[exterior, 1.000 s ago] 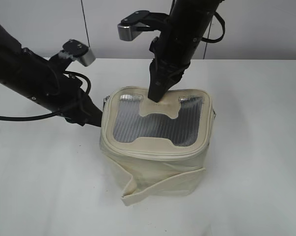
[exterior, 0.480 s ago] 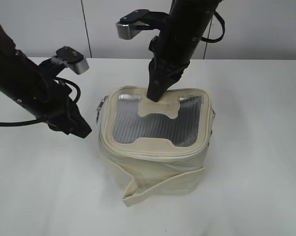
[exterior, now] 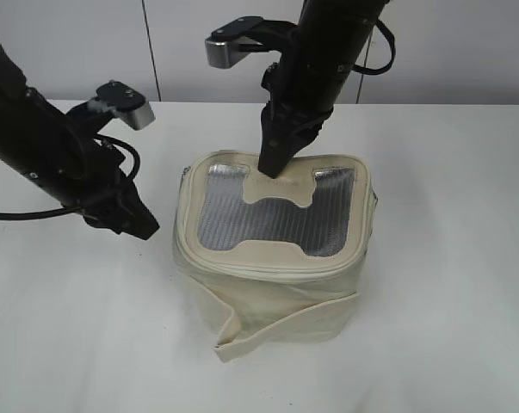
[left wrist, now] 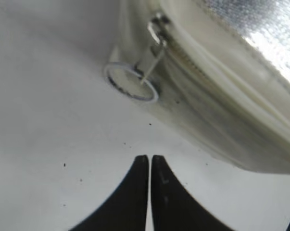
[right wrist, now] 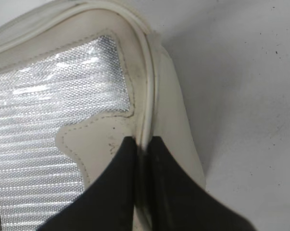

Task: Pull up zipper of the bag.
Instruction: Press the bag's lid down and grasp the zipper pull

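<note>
The cream-white bag (exterior: pixel 276 292) stands in the middle of the table, its grey mesh top (exterior: pixel 259 225) facing up. The zipper (exterior: pixel 268 268) runs round its top rim. My right gripper (exterior: pixel 270 165) comes down from above and is shut on the piped far rim of the bag (right wrist: pixel 145 115), its fingertips (right wrist: pixel 128 144) straddling the piping. My left gripper (exterior: pixel 143 225) hangs shut and empty to the left of the bag, a short way off. In the left wrist view its closed tips (left wrist: pixel 148 159) point at the silver pull (left wrist: pixel 157 29) and its round ring (left wrist: pixel 130 83), which hang free at the bag's corner.
A loose cream strap (exterior: pixel 268 331) sticks out at the bag's near lower side. White table (exterior: pixel 448 258) lies bare all round, with a pale wall behind it. The left arm's black cable (exterior: pixel 35 212) trails over the table at the left.
The left arm drew back from the bag's left corner to the left and came clear of it. The right gripper kept its hold on the rim.
</note>
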You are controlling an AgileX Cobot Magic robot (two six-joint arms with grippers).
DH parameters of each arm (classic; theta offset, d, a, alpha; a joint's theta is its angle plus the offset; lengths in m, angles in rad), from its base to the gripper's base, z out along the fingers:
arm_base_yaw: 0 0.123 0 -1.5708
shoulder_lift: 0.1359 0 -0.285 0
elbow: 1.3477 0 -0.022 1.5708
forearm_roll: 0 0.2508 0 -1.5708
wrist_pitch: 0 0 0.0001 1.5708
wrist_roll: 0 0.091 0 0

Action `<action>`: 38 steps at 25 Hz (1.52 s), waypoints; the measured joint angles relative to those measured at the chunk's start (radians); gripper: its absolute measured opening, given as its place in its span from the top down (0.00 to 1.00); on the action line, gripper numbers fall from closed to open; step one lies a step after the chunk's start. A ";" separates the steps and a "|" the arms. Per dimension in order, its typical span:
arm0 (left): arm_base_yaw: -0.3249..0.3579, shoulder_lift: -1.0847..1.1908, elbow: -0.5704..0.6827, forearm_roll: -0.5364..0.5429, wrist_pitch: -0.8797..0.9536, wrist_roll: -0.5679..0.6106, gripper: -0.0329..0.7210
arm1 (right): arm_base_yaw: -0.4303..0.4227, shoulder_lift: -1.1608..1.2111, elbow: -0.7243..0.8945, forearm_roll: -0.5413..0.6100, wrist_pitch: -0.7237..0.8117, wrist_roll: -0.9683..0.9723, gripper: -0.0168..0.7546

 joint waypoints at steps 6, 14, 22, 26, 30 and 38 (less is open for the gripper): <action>0.000 0.000 -0.025 -0.043 -0.046 0.000 0.47 | 0.000 0.000 0.000 0.000 0.000 0.001 0.91; 0.000 0.013 -0.033 -0.102 -0.110 0.004 0.41 | 0.000 0.000 0.000 0.000 0.000 0.001 0.91; 0.004 0.060 -0.034 -0.225 -0.142 0.110 0.46 | 0.000 0.000 0.000 -0.015 0.000 0.004 0.91; 0.003 0.074 -0.034 -0.254 -0.198 0.152 0.64 | -0.004 0.000 0.000 -0.014 0.000 0.008 0.91; 0.003 0.105 -0.034 -0.332 -0.206 0.248 0.88 | -0.004 0.000 0.000 -0.009 0.000 0.008 0.91; 0.009 0.111 -0.034 -0.363 -0.189 0.326 0.96 | -0.004 0.000 0.000 -0.007 0.000 0.008 0.91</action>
